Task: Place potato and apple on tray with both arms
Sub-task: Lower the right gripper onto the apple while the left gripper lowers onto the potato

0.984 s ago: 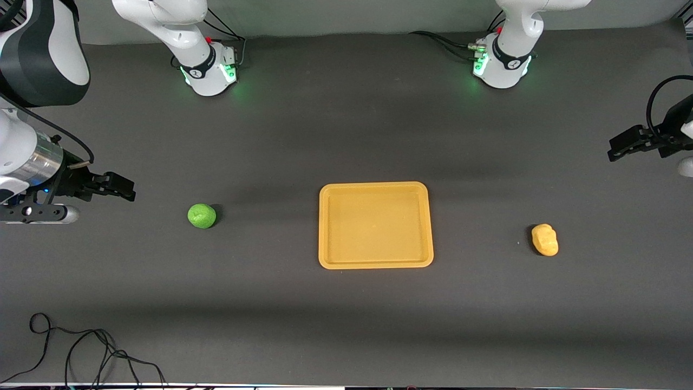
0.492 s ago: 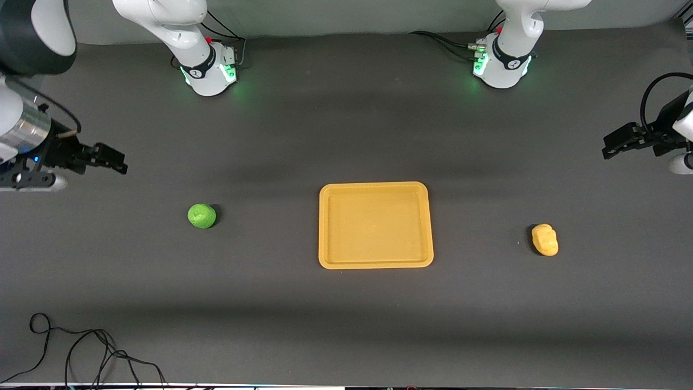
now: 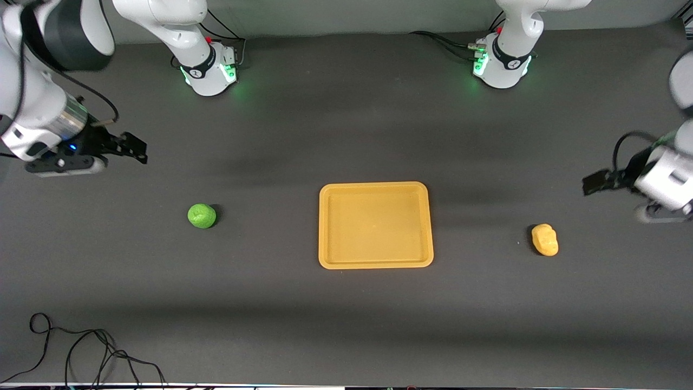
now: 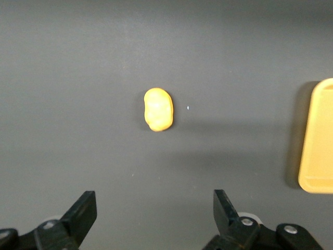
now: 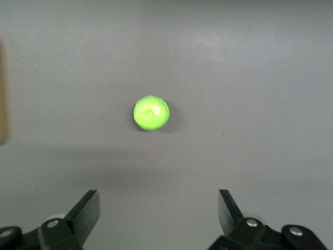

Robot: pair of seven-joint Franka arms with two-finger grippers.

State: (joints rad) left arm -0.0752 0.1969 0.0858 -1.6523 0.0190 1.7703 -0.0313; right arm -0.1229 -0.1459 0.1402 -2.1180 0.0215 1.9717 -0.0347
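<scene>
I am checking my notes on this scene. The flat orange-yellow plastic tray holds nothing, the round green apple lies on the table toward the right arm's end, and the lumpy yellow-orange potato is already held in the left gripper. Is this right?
Not quite. The lumpy yellow-orange potato is not held: it lies on the dark table, and the left gripper hangs open above the table, apart from it, as the left wrist view shows. The flat orange-yellow plastic tray holds nothing and the round green apple lies toward the right arm's end, as you wrote.

Only one edge of the tray (image 4: pixel 318 140) shows in the left wrist view; the rest is cut off. Beside the potato (image 3: pixel 544 239), the left gripper (image 3: pixel 590 184) looks blurry, its arm cut off too.
</scene>
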